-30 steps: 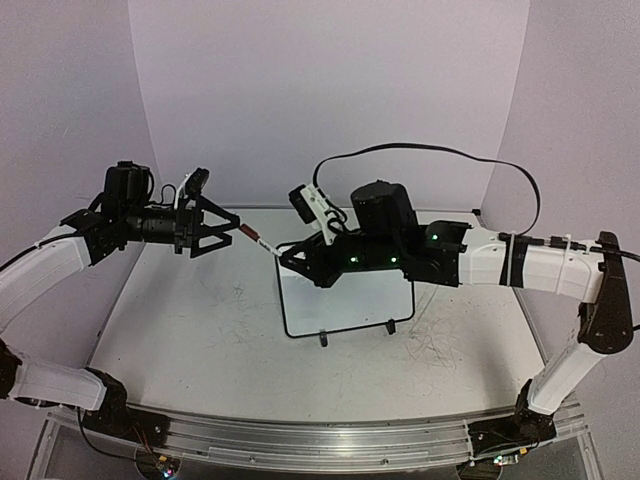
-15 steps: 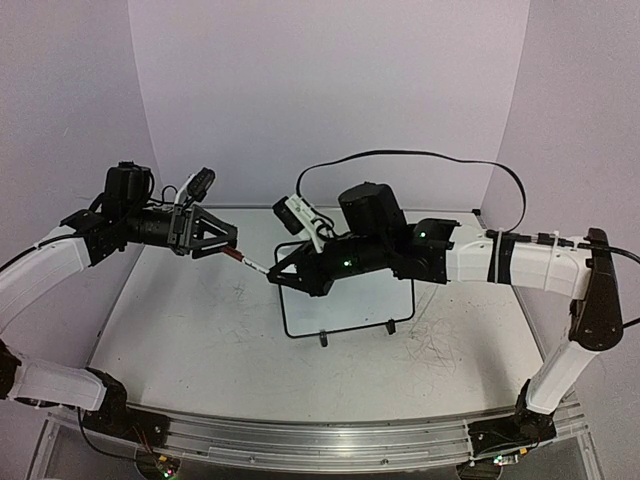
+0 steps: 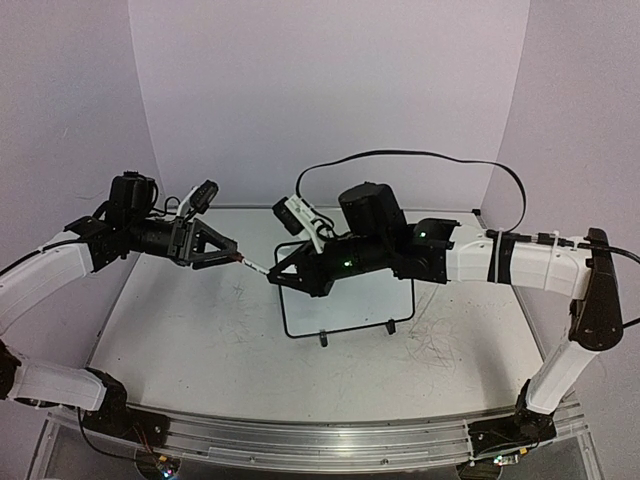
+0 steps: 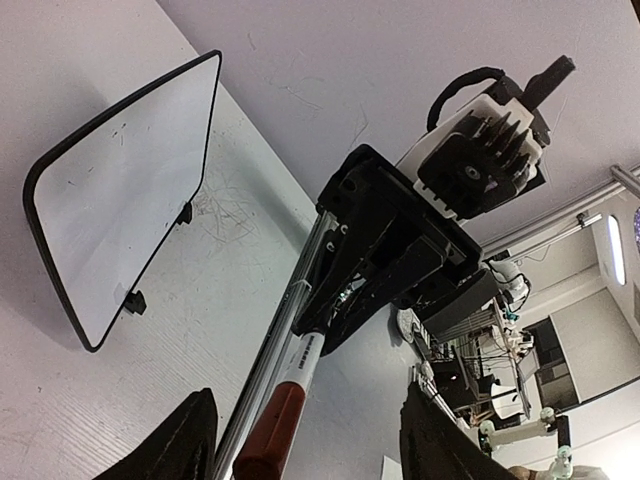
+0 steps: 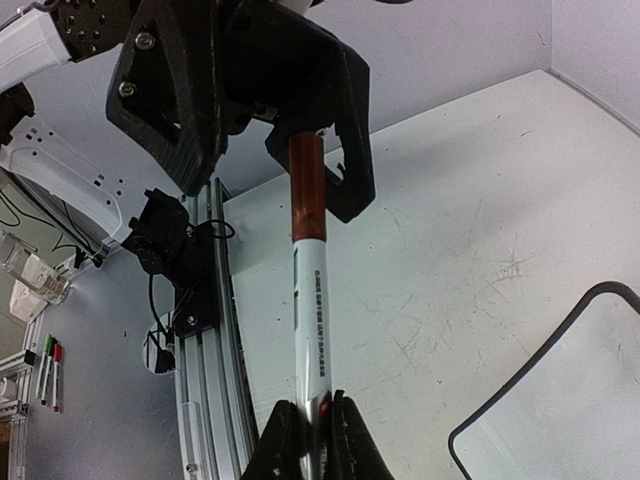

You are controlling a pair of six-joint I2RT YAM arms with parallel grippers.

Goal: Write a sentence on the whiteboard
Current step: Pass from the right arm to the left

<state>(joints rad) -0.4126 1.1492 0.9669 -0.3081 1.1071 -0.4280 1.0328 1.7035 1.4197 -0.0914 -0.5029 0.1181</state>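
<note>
The whiteboard (image 3: 345,305) stands on its two black feet mid-table, its face blank; no sentence shows on it. It also shows in the left wrist view (image 4: 125,195) and as a corner in the right wrist view (image 5: 560,400). My right gripper (image 3: 273,275) (image 5: 315,440) is shut on the white barrel of a marker (image 5: 312,320) and holds it in the air left of the board. The marker's red cap (image 5: 307,190) (image 4: 270,440) points at my left gripper (image 3: 232,256) (image 4: 305,445). That gripper's open jaws stand on either side of the cap.
An aluminium rail (image 3: 300,440) runs along the near table edge. A black cable (image 3: 420,152) loops above the right arm. Purple walls close off the back and sides. The tabletop (image 3: 200,340) is scuffed. Spare markers (image 5: 45,370) lie off the table.
The right arm shifted slightly, holding the marker toward the left gripper. The left gripper moved slightly toward the near table edge, so the red cap now sits between its open jaws.
</note>
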